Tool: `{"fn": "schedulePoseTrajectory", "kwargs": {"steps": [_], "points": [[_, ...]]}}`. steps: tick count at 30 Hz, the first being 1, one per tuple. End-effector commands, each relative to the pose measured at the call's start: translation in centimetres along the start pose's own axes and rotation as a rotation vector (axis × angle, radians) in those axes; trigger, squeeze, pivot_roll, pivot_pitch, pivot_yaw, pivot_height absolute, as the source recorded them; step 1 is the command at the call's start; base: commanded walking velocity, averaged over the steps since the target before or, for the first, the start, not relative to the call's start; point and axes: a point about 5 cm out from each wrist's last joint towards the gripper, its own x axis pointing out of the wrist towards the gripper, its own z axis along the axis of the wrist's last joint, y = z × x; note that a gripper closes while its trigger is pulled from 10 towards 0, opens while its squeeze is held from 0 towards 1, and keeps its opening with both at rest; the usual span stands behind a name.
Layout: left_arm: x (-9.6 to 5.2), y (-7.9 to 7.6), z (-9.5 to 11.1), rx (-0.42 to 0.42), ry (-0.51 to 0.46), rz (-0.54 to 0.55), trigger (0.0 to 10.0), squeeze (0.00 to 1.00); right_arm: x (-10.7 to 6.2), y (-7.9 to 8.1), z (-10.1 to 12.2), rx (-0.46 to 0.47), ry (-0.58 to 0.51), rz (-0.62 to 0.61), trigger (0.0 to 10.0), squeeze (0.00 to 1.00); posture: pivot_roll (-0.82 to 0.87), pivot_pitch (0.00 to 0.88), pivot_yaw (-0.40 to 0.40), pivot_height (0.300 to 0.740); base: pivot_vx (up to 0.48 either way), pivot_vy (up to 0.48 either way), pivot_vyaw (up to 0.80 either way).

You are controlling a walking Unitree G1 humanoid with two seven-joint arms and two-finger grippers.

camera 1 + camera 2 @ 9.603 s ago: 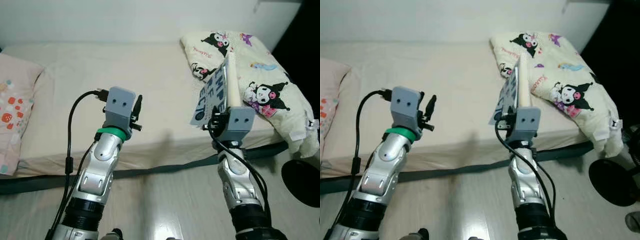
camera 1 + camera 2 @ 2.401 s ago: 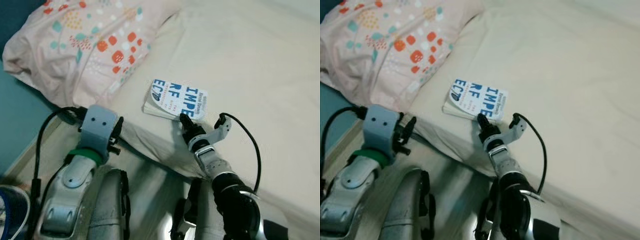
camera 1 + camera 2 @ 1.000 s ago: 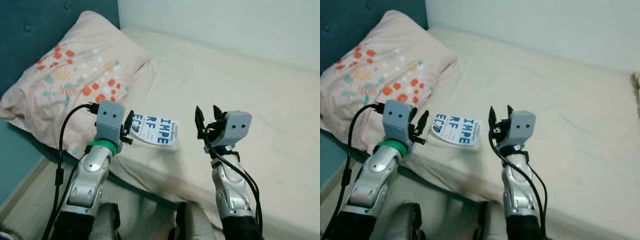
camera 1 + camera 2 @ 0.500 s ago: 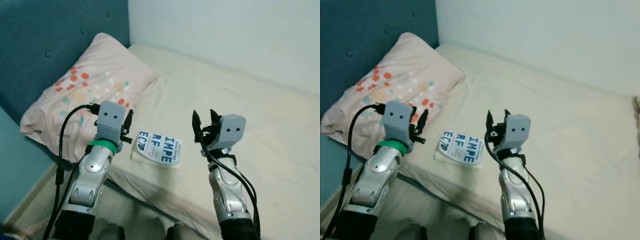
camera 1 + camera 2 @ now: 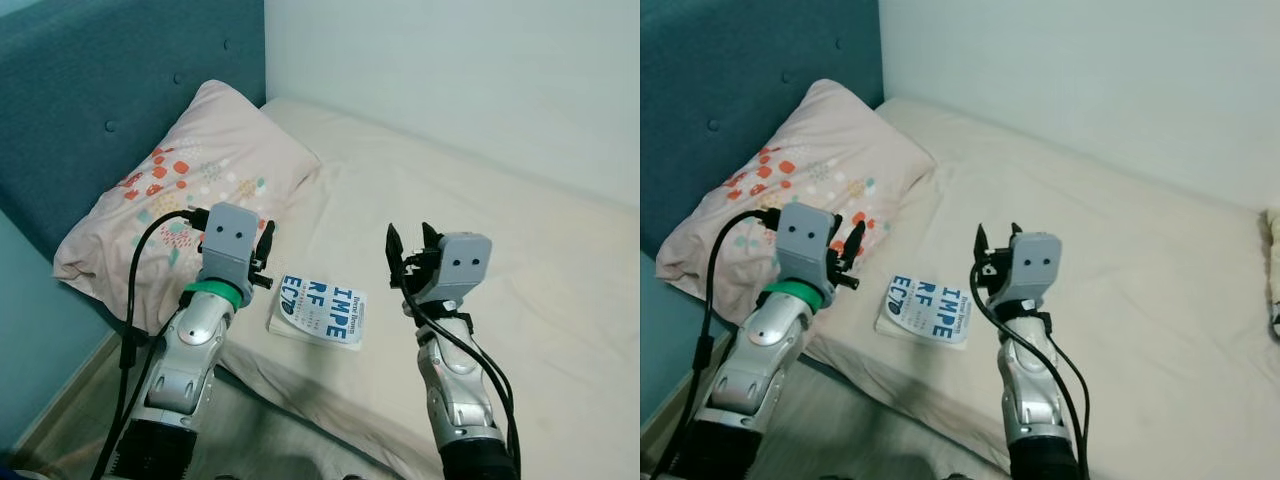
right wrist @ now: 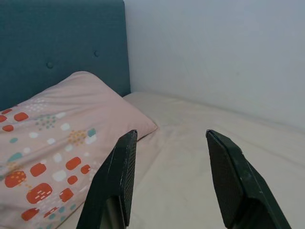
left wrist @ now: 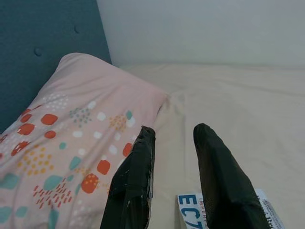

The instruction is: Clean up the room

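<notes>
A book with blue lettering lies flat on the bed near its front edge, just beside the patterned pillow at the headboard end. The left claw is raised beside the book, between it and the pillow, fingers slightly parted and holding nothing. The right claw is raised over the mattress on the book's other side, fingers spread wide and empty. A pale wall runs along the bed's far edge.
</notes>
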Motion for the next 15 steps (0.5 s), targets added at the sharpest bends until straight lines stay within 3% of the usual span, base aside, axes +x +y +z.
{"fn": "schedulePoseTrajectory", "kwargs": {"steps": [1, 8, 15], "points": [[-0.28, -0.18, -1.09, -0.014, 0.05, -0.005, 10.0, 0.0, -0.31, -0.14, -0.53, 0.007, 0.027, -0.005, 10.0, 0.0, 0.01, 0.011, -0.009, 0.733, 0.0, 0.0, -0.48], [-0.17, -0.05, -1.22, -0.078, 0.086, -0.013, 10.0, 0.0, -0.21, 0.06, -0.68, 0.021, 0.037, 0.0, 10.0, 0.0, 0.02, 0.009, -0.008, 0.733, 0.0, 0.0, -0.8], [-0.03, -0.16, -1.07, -0.066, 0.082, -0.024, 10.0, 0.0, -0.11, -0.05, -0.71, 0.023, 0.038, -0.001, 10.0, 0.0, 0.02, 0.004, -0.007, 0.733, 0.0, 0.0, -0.8]]}}
